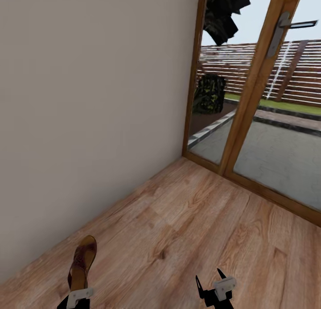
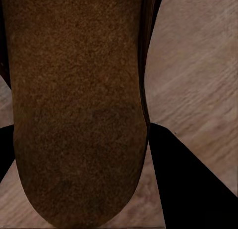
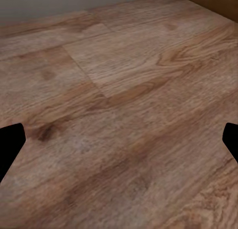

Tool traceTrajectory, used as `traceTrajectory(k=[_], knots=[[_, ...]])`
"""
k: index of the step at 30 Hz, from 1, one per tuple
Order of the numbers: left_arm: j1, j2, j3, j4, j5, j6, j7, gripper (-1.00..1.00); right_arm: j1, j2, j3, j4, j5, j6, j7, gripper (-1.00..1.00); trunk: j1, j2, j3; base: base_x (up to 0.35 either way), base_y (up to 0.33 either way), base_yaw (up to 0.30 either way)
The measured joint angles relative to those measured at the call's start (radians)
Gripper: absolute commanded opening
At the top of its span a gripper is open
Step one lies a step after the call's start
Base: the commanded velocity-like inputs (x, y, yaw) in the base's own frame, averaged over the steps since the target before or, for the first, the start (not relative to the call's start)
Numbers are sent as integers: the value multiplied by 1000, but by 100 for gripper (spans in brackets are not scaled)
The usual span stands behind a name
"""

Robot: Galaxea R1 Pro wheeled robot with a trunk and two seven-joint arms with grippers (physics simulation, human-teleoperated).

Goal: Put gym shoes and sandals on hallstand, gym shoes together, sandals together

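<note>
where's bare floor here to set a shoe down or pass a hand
Bare light brown wood-plank floor runs from the beige wall to the wooden-framed glass door. Crowded only at the left gripper, shut on a dark brown leather sandal; the right gripper is open.

In my head view the left gripper [image 1: 73, 300] is cut off by the bottom edge, so I can't see its fingertips on the sandal [image 1: 82, 261]. The left wrist view crops the sandal's sole [image 2: 79, 105] at its edges. The right gripper [image 1: 214, 284] is also partly cropped.
</note>
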Motion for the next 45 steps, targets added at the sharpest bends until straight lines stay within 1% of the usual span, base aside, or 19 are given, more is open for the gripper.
traceTrajectory(k=[25, 26, 28, 29, 30, 33, 38, 45], knots=[[1, 0, 3, 3, 3, -4, 1, -100, 0, 0, 0, 0, 0, 0, 0, 100, 0, 0, 0, 0, 0, 278], [1, 0, 3, 7, 5, -18, 1, -100, 0, 0, 0, 0, 0, 0, 0, 100, 0, 0, 0, 0, 0, 278], [1, 0, 4, 33, 15, -83, 2, -100, 0, -1, 0, 0, 0, 0, -1, 100, 0, 0, 0, 0, 0, 278], [1, 0, 4, 43, 18, -103, 2, -100, 0, -1, 0, 0, 0, 0, 0, 100, 0, 0, 0, 0, 0, 278], [2, 0, 5, 64, 21, -141, 3, -100, 0, -1, 0, 0, 0, -1, 0, 100, 0, 0, 0, 0, 0, 278], [2, 0, 4, 96, 24, -195, 3, -100, 0, -1, 0, 0, 0, 0, -1, 100, 0, 0, 0, 0, 0, 278], [2, 0, 4, 116, 27, -230, 3, -100, 0, -1, 0, 0, 0, 0, -1, 100, 0, 0, 0, 0, 0, 278], [2, 0, 6, 121, 29, -244, 3, -100, 0, -1, 0, 0, 0, -1, 0, 100, 0, 0, 0, 0, 0, 278]])
